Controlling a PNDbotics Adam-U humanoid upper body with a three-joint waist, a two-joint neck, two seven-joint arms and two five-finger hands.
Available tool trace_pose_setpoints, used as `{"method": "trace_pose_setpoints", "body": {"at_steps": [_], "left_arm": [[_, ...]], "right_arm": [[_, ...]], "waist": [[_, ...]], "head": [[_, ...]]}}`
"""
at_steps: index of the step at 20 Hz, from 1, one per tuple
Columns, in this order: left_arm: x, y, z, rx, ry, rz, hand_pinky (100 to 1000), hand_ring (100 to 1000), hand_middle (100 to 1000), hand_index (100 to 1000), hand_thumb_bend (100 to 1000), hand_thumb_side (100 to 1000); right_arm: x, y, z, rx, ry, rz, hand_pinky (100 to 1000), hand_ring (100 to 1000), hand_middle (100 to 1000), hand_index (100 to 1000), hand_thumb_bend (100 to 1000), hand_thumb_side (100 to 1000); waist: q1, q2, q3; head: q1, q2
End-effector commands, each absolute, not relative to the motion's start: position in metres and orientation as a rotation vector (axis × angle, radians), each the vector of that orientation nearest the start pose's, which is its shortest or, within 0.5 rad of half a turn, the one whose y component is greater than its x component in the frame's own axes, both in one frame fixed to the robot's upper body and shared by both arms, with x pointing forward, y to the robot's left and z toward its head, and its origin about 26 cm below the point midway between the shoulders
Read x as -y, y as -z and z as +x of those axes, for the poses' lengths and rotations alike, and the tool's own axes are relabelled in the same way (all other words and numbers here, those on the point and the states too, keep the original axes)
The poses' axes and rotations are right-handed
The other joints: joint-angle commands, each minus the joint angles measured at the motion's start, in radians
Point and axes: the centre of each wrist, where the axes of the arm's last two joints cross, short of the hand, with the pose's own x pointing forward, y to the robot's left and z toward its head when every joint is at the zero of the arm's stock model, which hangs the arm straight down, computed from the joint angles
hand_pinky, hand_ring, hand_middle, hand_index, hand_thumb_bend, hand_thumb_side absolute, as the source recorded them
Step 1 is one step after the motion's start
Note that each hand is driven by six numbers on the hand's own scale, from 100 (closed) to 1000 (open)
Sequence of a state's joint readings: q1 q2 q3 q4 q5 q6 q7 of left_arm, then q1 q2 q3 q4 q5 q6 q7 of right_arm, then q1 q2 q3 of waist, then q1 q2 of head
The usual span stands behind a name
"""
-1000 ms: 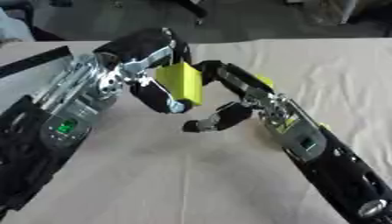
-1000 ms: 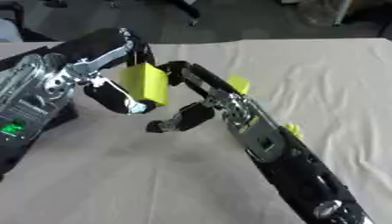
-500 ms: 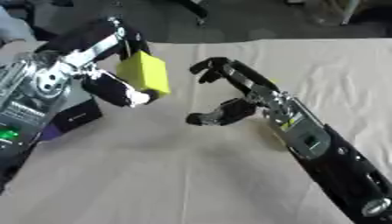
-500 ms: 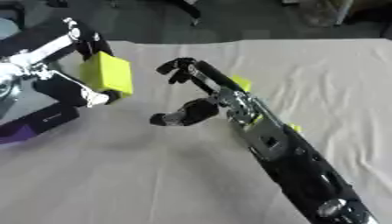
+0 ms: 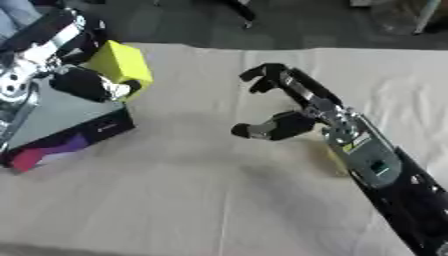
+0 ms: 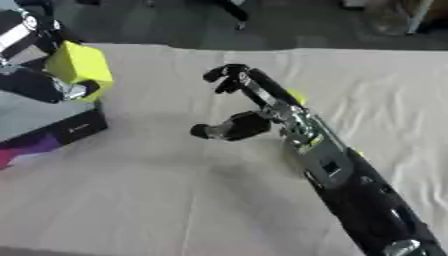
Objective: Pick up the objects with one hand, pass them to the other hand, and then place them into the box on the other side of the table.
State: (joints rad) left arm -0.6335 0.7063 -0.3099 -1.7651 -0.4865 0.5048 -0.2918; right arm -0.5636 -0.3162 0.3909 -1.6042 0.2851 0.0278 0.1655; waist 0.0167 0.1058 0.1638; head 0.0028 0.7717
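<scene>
Table: a cloth-covered beige table [image 5: 201,200] carries everything; its near edge is bare cloth.
Right hand: my right hand [image 5: 289,112] hangs over the middle of the table, arm coming in from the near right corner; fingers and thumb are spread apart in a wide curve with nothing between them.
Yellow patches: beside and under my right forearm [image 6: 296,96] small yellow shapes show on the cloth; I cannot tell what they are.
Box: a dark flat cardboard box with a grey inside and purple-red print on its side [image 5: 66,127] sits at the table's left edge, its open top facing up.
Left hand: my left hand [image 5: 74,75] is at the far left, above the box's far part, fingers and thumb clamped on the block.
Task's thing: a bright yellow cube-shaped block [image 5: 120,64] is up in the air in my left hand, tilted, over the box's right rim, not over its middle.
Step, as I judge it: the pass looks done; placing is left.
Risk one: letting go here could drop the block onto the rim, so it tips out onto the cloth.
Risk two: the tilt could make it roll when it lands.
Risk three: lowering carelessly, my fingers could catch the box wall and shove the box toward the table's left edge.
</scene>
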Motion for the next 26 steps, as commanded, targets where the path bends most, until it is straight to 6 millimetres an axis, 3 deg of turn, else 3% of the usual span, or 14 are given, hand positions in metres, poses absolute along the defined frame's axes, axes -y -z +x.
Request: {"method": "trace_pose_setpoints", "body": {"at_steps": [1, 10, 19, 23, 26], "left_arm": [[-0.274, -0.264, 0.354, 1.505, 1.027, 0.994, 717, 500, 276, 436, 266, 100], [-0.321, -0.254, 0.381, 1.377, 0.873, 1.119, 716, 503, 278, 440, 259, 100], [-0.348, -0.222, 0.415, 1.252, 0.806, 1.132, 727, 522, 315, 483, 285, 100], [-0.355, -0.208, 0.424, 1.225, 0.800, 1.127, 737, 550, 379, 550, 399, 100], [-0.360, -0.199, 0.428, 1.207, 0.810, 1.110, 779, 644, 516, 685, 559, 287]], "right_arm": [[0.164, -0.171, 0.362, 1.997, -1.063, -0.166, 768, 714, 758, 805, 652, 377], [0.168, -0.181, 0.360, 2.036, -1.007, -0.174, 768, 708, 752, 799, 646, 374], [0.169, -0.191, 0.359, 2.069, -0.969, -0.182, 767, 705, 751, 798, 640, 375], [0.170, -0.193, 0.358, 2.084, -0.949, -0.184, 767, 703, 750, 797, 644, 368], [0.170, -0.194, 0.358, 2.088, -0.941, -0.187, 766, 702, 749, 796, 644, 368]], "waist": [[-0.003, -0.011, 0.001], [-0.017, -0.007, -0.007], [-0.031, -0.005, -0.016], [-0.035, -0.002, -0.019], [-0.037, -0.002, -0.021]], "head": [[0.031, -0.002], [0.096, -0.002], [0.117, -0.002], [0.117, -0.002], [0.114, -0.002]]}}
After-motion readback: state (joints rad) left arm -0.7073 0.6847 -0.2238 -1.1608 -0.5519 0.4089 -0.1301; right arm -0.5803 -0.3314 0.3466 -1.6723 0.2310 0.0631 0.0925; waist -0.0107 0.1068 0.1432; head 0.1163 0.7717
